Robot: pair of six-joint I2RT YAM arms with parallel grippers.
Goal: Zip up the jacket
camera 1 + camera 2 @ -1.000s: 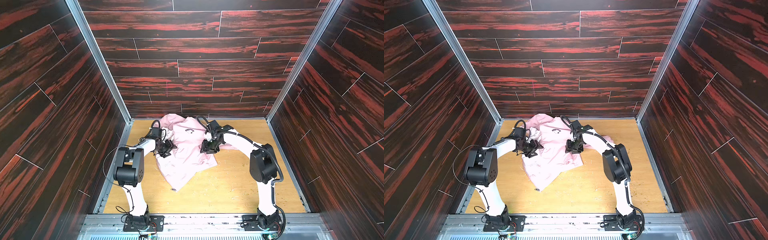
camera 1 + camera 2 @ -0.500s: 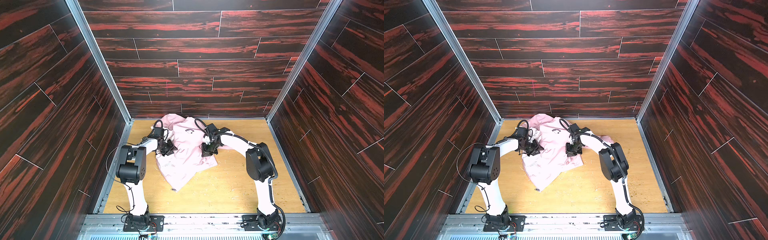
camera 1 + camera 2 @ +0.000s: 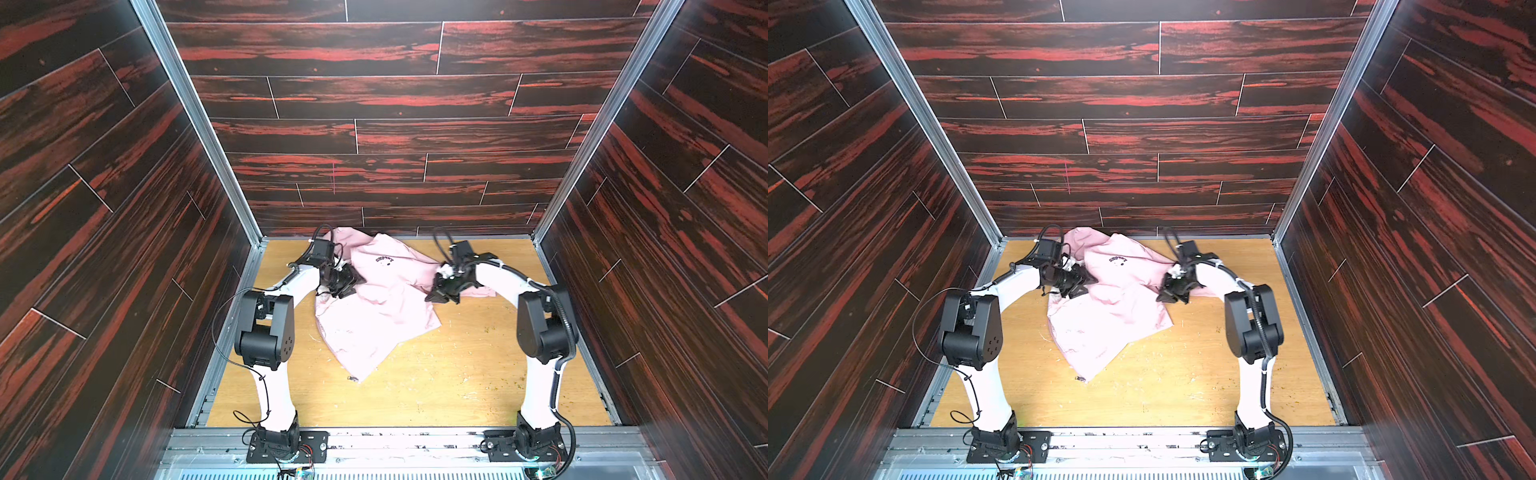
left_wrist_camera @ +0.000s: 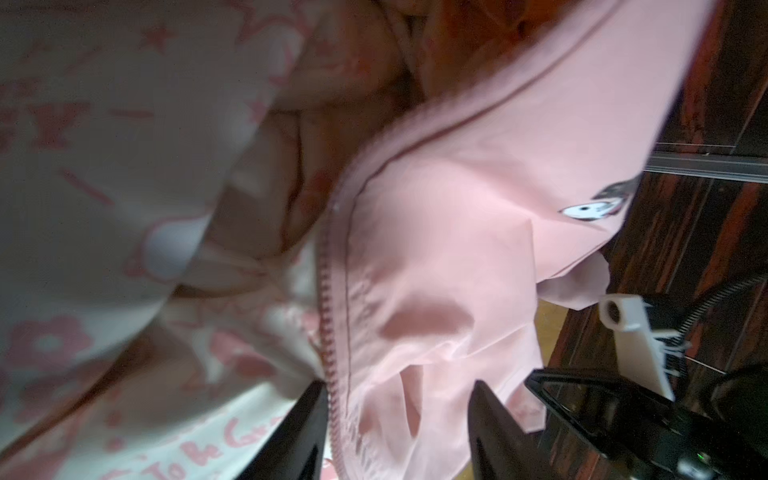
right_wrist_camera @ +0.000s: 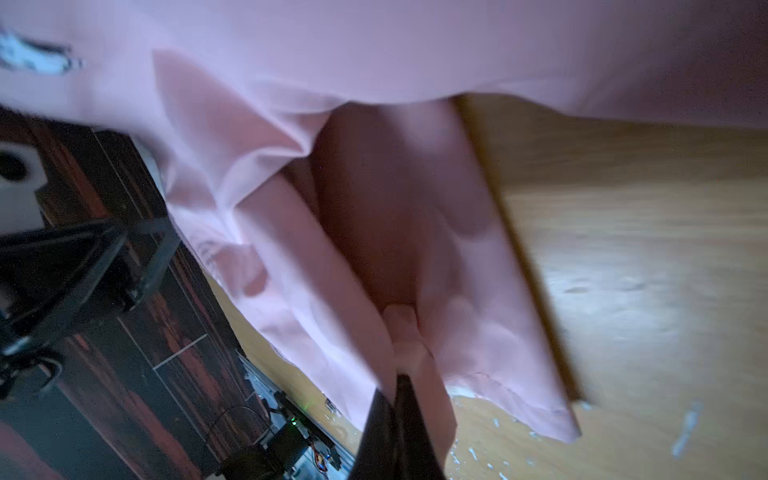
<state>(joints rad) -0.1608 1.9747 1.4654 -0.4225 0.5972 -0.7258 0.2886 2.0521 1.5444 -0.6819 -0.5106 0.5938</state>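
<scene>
Lying on scuffed wooden tabletop point(image 3: 436, 386): jacket point(image 3: 374, 316); dark plank walls point(image 3: 374, 124) around.

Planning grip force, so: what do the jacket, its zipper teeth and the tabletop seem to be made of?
The jacket: thin woven fabric, matte, probably a light synthetic; it creases sharply and drapes. The zipper teeth: pink, look like moulded plastic, not certain. The tabletop: pale wood or wood-look laminate, slight sheen, visible grain.

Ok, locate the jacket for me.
In both top views the jacket lies crumpled on the table near the back wall, between the left end effector and the right end effector.
</scene>
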